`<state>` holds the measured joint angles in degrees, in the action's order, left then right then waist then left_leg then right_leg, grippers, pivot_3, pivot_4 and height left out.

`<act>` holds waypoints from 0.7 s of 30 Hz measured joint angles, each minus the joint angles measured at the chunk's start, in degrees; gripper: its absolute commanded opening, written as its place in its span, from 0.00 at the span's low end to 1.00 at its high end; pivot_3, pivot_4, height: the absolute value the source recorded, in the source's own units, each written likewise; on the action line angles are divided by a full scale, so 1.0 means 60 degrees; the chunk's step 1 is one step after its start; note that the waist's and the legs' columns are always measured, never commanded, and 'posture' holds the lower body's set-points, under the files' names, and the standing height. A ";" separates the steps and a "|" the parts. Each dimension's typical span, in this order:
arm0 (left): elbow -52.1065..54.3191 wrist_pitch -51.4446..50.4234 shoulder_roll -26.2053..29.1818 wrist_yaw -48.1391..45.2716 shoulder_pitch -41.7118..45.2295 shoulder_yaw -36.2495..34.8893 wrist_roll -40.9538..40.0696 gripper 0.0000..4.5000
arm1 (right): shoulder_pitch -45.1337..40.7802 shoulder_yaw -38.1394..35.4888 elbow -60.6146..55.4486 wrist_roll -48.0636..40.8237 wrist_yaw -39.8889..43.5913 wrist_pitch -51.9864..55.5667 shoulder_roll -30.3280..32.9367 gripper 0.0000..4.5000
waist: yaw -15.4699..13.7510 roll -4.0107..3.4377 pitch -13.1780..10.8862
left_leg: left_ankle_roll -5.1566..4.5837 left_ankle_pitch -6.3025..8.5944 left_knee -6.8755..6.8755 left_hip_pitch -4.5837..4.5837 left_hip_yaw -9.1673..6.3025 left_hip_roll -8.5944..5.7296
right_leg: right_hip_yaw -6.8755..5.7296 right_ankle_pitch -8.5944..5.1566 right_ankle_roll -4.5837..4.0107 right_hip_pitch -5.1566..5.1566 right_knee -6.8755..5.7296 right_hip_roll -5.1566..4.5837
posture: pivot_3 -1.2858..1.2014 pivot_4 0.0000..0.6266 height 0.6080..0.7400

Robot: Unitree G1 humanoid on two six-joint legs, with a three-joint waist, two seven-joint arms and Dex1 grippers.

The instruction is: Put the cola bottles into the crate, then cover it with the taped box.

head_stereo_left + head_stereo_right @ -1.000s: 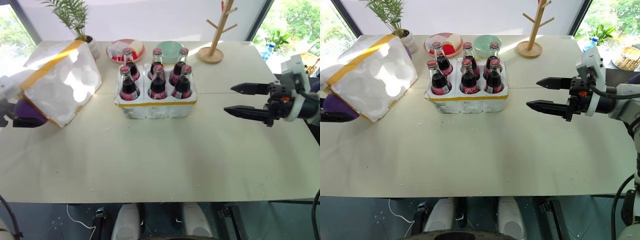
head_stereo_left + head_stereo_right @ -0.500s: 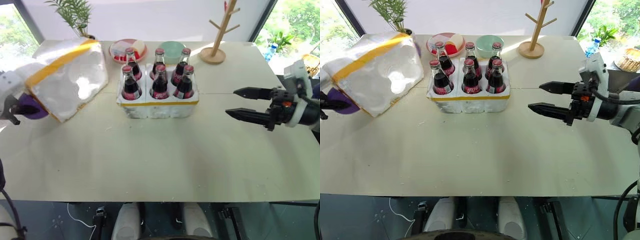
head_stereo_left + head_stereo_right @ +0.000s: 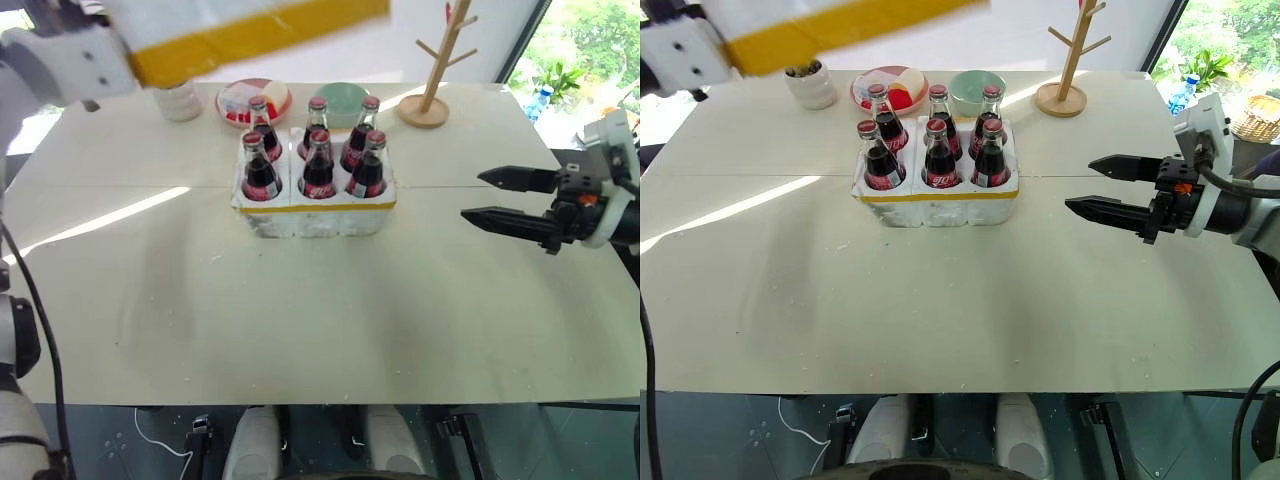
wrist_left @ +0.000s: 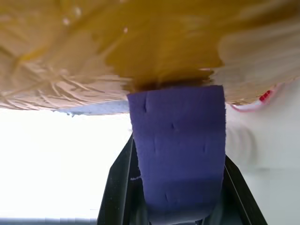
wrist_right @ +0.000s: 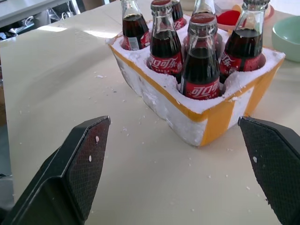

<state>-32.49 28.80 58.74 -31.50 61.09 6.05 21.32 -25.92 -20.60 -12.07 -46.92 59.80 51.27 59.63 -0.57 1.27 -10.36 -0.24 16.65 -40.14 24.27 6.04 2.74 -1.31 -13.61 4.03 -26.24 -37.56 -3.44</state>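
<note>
The taped box [image 3: 250,25] now hangs at the upper left of the frame, lifted clear of the counter [image 3: 300,320] where it lay tilted a second ago; the left tool [image 4: 176,154] is clamped shut on its wall; all six cola bottles [image 3: 318,165] stand in the crate [image 3: 315,210] at upper centre, so only covering remains; the right tool [image 3: 500,198], at right, waits wide open and empty.
</note>
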 measured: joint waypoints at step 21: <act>0.0395 0.0735 -0.0885 0.2545 -0.0742 0.1310 0.3141 0.32 | 0.0376 -0.0061 -0.0221 -0.0125 -0.0615 -0.0006 -0.0296 1.00 | -0.0007 0.0007 0.0000 | -0.0002 0.0000 -0.0006 -0.0001 -0.0008 0.0000 | -0.0001 0.0003 0.0004 0.0011 -0.0005 0.0005 | 0.52 0.24 1.00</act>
<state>-30.12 33.21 53.43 -16.23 56.64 13.91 40.17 -23.66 -20.96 -13.40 -47.67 56.11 51.23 57.85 -0.61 1.31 -10.36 -0.25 16.65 -40.18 24.27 5.99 2.74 -1.31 -13.59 4.06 -26.18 -37.58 -3.42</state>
